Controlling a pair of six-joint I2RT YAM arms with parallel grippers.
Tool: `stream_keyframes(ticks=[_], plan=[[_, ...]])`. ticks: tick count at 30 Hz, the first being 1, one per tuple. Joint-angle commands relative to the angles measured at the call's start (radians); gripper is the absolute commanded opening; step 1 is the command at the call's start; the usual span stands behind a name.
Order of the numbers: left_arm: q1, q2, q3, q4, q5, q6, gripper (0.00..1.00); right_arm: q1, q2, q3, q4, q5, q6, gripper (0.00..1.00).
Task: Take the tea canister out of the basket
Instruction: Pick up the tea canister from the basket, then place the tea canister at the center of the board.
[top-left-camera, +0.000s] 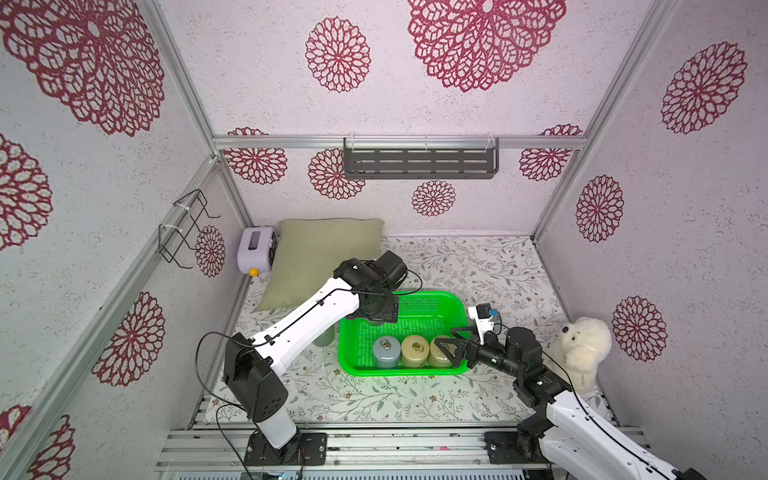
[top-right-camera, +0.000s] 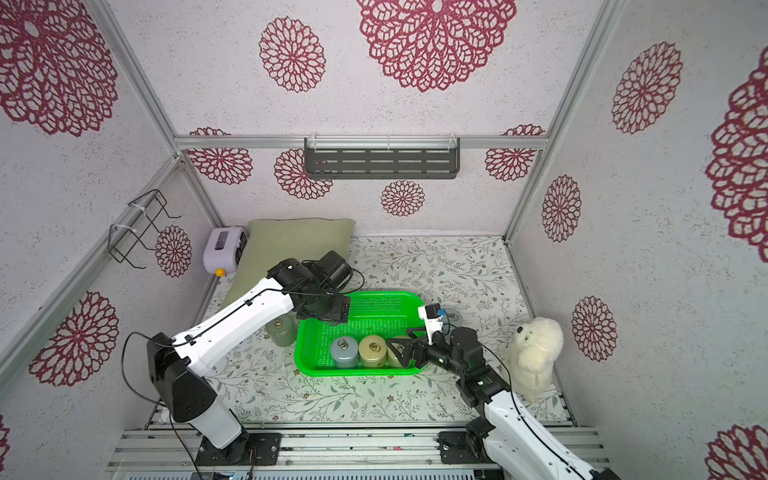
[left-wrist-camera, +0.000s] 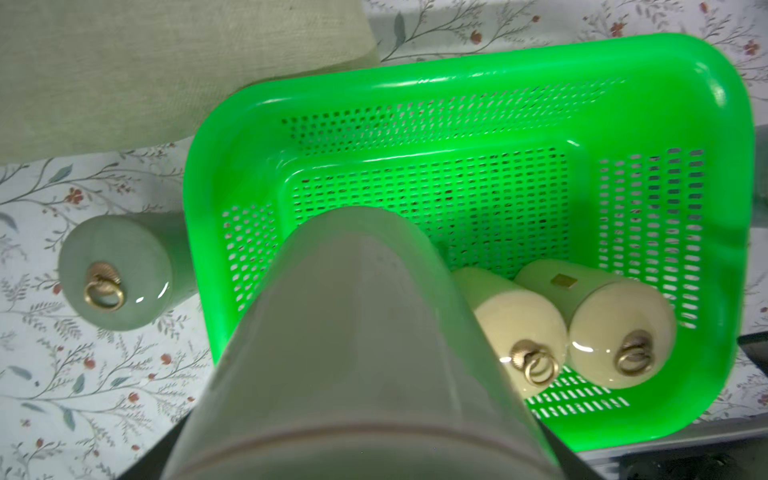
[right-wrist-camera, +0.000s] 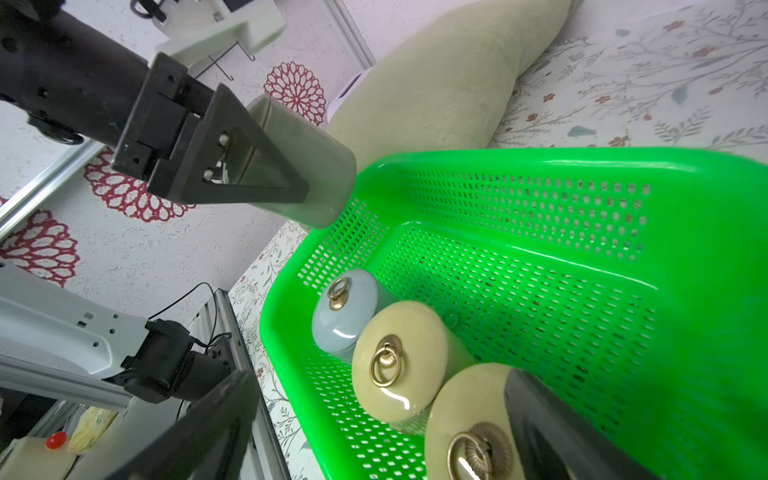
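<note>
The bright green basket (top-left-camera: 453, 309) lies mid-table. A blue-grey tea canister (top-left-camera: 386, 352) and two yellow ones (top-left-camera: 415, 351) (right-wrist-camera: 469, 415) stand along its near wall. My left gripper (right-wrist-camera: 303, 174) is shut on a grey-green tea canister (left-wrist-camera: 353, 332), lid end in the jaws, base hanging just above the basket's far left corner. My right gripper (top-left-camera: 446, 343) stands open at the near right corner. Its fingers (right-wrist-camera: 552, 428) straddle the rightmost yellow canister without touching it. Both top views hide the left gripper's jaws under its wrist.
A green canister (left-wrist-camera: 114, 272) stands on the cloth left of the basket, and a grey lid (top-right-camera: 454, 316) shows to the basket's right. An olive cushion (top-left-camera: 324, 257) and a lilac device (top-left-camera: 255, 249) lie at the back left. A white plush toy (top-left-camera: 582, 349) sits at the right wall.
</note>
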Motion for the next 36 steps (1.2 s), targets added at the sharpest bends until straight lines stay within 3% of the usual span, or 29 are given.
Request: stream_keyframes(ticks=[1, 10, 19, 36], plan=[[0.037, -0.103, -0.054, 0.009, -0.061, -0.029, 0.69, 0.047, 0.03, 0.022, 0.066, 0.042, -0.02, 0.99], [0.212, -0.331, -0.247, 0.013, -0.057, -0.031, 0.7, 0.168, 0.098, 0.032, 0.111, 0.146, -0.026, 0.99], [0.436, -0.441, -0.327, 0.041, -0.044, 0.035, 0.72, 0.278, 0.171, 0.066, 0.112, 0.222, -0.053, 0.99], [0.775, -0.371, -0.471, 0.232, 0.077, 0.106, 0.73, 0.348, 0.123, 0.079, 0.074, 0.297, -0.076, 0.99]])
